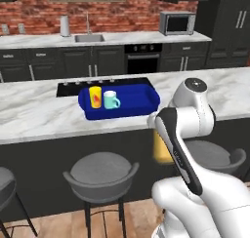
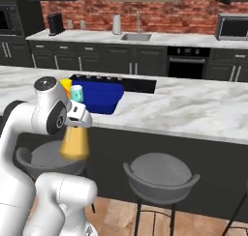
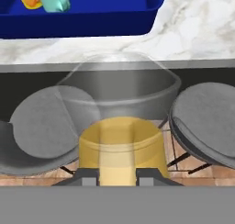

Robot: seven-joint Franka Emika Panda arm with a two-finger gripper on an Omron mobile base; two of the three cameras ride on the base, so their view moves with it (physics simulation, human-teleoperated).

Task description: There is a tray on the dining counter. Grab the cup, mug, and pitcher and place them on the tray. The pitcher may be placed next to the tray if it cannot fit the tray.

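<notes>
While the cup [image 1: 95, 96] and mug [image 1: 111, 100] stand in the tray [image 1: 141, 98] on the bench [image 1: 34, 112], the tool [image 3: 118, 176] holds the pitcher [image 2: 75, 142] upright below the bench edge, tray lying up-frame and leftward.

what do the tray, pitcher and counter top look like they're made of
Tray: looks like glossy plastic, an even deep blue with soft rounded rims, though enamelled metal is possible. Pitcher: probably glass or clear plastic, since the stools show through its see-through upper part above an amber-gold lower part. Counter top: polished marble or a lookalike, white with grey veining.
</notes>
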